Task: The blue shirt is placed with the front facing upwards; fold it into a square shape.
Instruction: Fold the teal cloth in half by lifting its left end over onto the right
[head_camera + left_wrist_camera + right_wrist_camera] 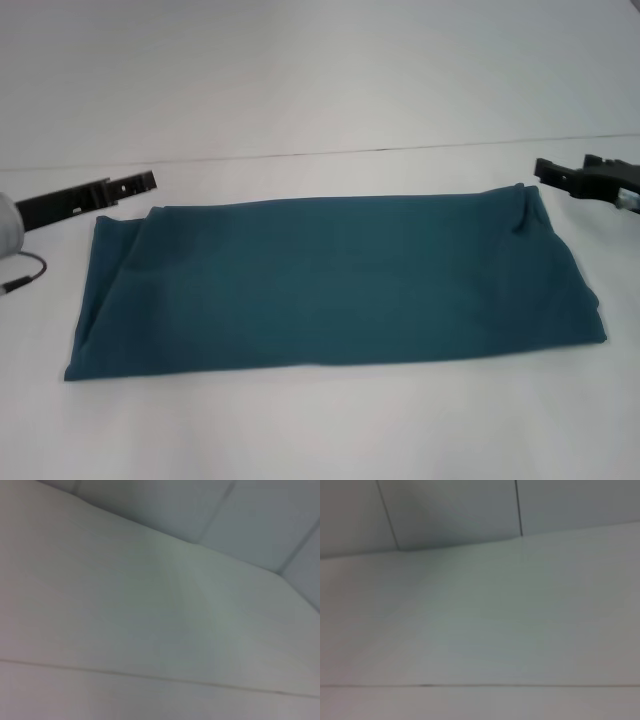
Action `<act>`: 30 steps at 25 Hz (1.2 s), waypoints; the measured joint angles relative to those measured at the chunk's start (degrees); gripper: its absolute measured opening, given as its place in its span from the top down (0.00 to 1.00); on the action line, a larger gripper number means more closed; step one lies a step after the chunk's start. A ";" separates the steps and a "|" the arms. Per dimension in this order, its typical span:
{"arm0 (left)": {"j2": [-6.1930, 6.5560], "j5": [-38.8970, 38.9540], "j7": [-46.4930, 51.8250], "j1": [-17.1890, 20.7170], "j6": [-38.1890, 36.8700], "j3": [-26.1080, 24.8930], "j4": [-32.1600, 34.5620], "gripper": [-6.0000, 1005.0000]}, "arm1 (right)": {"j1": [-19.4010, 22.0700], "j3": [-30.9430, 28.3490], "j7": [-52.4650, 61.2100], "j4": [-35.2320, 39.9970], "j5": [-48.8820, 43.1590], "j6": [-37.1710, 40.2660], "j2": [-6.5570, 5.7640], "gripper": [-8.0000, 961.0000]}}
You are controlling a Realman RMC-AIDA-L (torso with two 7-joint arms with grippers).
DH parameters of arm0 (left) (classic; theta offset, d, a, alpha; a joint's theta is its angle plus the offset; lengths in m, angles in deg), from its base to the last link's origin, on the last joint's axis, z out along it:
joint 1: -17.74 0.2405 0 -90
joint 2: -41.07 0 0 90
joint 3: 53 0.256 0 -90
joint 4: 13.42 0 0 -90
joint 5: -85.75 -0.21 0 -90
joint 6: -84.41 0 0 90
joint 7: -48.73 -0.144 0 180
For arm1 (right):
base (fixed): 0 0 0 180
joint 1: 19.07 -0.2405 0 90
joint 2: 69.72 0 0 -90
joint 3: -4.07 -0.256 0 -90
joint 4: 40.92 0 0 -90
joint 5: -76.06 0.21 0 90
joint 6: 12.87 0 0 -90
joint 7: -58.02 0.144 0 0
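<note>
A bare test room or lab, by the look of it: a plain white bench (320,430) fills the head view and runs back to a blank pale wall (300,70) divided by thin dark seams into flat panels, as both wrist views show, with no household furnishings or shop goods visible

The blue shirt (335,285) lies flat on the white table, folded into a long band running across the head view from the robot's left to its right; its colour is a dark teal-blue, plain on the side that shows; the near edge is fairly straight, the left end bunches slightly with soft folds near the far corner, and the right end puckers at its far corner.
</note>
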 joint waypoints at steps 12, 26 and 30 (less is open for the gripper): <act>-0.14 0.11 0.14 6.25 -14.25 1.00 5.70 0.11 | 10.30 0.11 8.84 5.14 3.57 22.15 -2.70 0.13; 0.06 -0.10 0.26 10.36 -17.15 1.48 7.56 0.11 | 11.64 0.36 28.82 7.64 -8.86 33.90 -9.09 0.13; 0.16 -1.06 0.53 10.75 -17.74 1.47 7.68 0.11 | 11.96 0.35 30.50 9.00 -9.39 35.50 -9.65 0.13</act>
